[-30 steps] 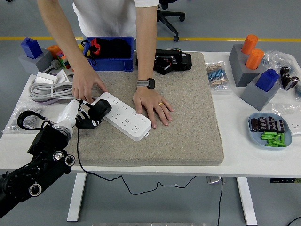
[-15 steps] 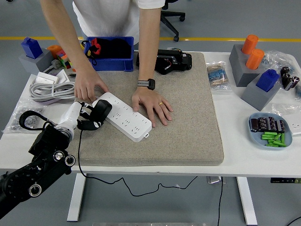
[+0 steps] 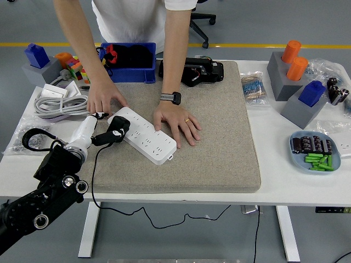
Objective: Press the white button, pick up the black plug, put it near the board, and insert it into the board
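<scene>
Fingers of our left robot hand (image 3: 103,136) are open around the plug (image 3: 117,129), half hidden, at the board (image 3: 145,135); a person's hands (image 3: 176,121) crowd it.

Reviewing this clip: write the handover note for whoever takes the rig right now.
Left hand: open around the black plug, at the left end of the white power strip on the grey mat.
Right hand: not in view.
A person's hands steady the strip from the far side.
Done: plug picked up and brought to the strip.
Left: seat the plug; whether it is already inserted cannot be told.
</scene>
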Controlling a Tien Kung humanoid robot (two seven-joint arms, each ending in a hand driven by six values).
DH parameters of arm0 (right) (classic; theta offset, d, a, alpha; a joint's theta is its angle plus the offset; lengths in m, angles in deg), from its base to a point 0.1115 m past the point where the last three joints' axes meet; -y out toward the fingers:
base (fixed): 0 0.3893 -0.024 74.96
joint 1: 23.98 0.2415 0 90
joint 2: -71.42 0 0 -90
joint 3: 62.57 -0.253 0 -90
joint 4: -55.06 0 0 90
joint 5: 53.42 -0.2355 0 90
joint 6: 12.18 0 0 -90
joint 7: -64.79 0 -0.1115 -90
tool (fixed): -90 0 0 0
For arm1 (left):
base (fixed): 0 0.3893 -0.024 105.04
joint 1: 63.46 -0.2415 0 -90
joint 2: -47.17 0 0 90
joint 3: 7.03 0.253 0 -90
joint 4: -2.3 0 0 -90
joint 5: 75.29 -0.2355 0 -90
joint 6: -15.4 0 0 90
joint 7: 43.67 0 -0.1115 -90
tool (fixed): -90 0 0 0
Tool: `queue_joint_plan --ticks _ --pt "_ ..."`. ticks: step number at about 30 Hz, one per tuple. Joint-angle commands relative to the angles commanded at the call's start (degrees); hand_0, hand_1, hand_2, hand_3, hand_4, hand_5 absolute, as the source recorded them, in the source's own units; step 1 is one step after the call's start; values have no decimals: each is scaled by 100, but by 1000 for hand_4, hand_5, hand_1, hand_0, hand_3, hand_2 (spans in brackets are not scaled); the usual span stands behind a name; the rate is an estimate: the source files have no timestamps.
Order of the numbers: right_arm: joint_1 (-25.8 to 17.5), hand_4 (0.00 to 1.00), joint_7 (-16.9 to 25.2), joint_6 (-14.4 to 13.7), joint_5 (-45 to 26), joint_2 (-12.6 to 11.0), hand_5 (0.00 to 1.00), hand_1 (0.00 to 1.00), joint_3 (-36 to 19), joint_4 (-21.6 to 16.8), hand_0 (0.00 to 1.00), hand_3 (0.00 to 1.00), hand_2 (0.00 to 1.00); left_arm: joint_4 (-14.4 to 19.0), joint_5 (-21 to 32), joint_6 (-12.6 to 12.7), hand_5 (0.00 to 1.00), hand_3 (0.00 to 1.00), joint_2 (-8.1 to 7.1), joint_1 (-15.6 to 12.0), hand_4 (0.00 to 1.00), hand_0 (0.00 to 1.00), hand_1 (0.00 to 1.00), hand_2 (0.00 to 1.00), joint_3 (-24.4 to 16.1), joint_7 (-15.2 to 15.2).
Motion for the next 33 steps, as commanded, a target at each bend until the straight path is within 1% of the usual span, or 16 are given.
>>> queue_joint_plan --ticks 1,2,6,7,8,11,12,13,14,15,16,19,20,23,28,33 --pt "0 646 0 1 -2 2 381 574 2 -1 620 578 569 5 10 9 714 968 -2 -4 998 987 998 986 -2 -36" --pt "1 645 1 1 -5 3 381 574 3 -2 621 578 569 15 11 22 821 998 -3 -11 998 998 998 998 -7 -88" --pt "0 645 1 0 -5 7 381 574 1 -1 621 578 569 89 25 132 821 998 -30 -50 998 998 998 998 -10 -410" --pt "0 645 1 0 -4 7 381 574 -1 -1 621 578 569 113 37 203 821 998 -45 -63 998 998 998 998 -1 -515" --pt "0 646 2 -1 -2 6 381 574 -5 -1 621 579 569 148 43 297 809 964 -65 -84 998 998 998 989 8 -657" --pt "-1 646 3 -1 -1 4 381 574 2 -1 621 579 569 255 -15 549 809 964 -137 -152 998 998 998 989 15 -1065" --pt "2 646 3 -1 -1 3 381 574 3 -1 621 579 569 307 -39 648 809 964 -182 -181 998 998 998 989 17 -1258" --pt "4 646 4 -1 -2 2 381 574 2 -2 621 579 569 331 -52 690 809 964 -205 -195 998 998 998 989 21 -1356" --pt "6 645 4 -1 -1 3 380 574 -2 -2 620 579 568 361 -66 732 629 872 -237 -215 924 998 975 895 26 -1482" --pt "8 645 4 -1 0 3 380 574 -5 -2 620 579 568 406 -61 771 629 872 -304 -249 924 998 975 895 39 -1691" --pt "8 645 5 0 0 3 380 574 -5 -4 620 579 568 427 -70 788 629 872 -345 -271 924 998 975 895 49 -1815" --pt "13 645 9 -4 -1 -1 380 574 -17 -3 620 579 568 448 -106 758 629 872 -493 -354 924 998 975 895 75 -2277" --pt "15 646 10 -4 -3 -3 380 572 -14 -3 620 579 568 437 -125 718 537 818 -540 -384 869 983 932 835 79 -2417" --pt "22 646 13 -5 -3 -12 380 572 -5 -3 620 579 568 363 -262 576 537 818 -667 -481 869 983 932 835 107 -2701" --pt "31 645 18 -5 -13 -20 380 572 16 -6 620 579 568 254 -425 380 516 813 -788 -588 842 960 920 829 151 -2836" --pt "39 645 24 -8 -27 -28 380 572 40 -7 620 579 568 166 -669 282 519 810 -824 -601 832 961 922 836 202 -2813"
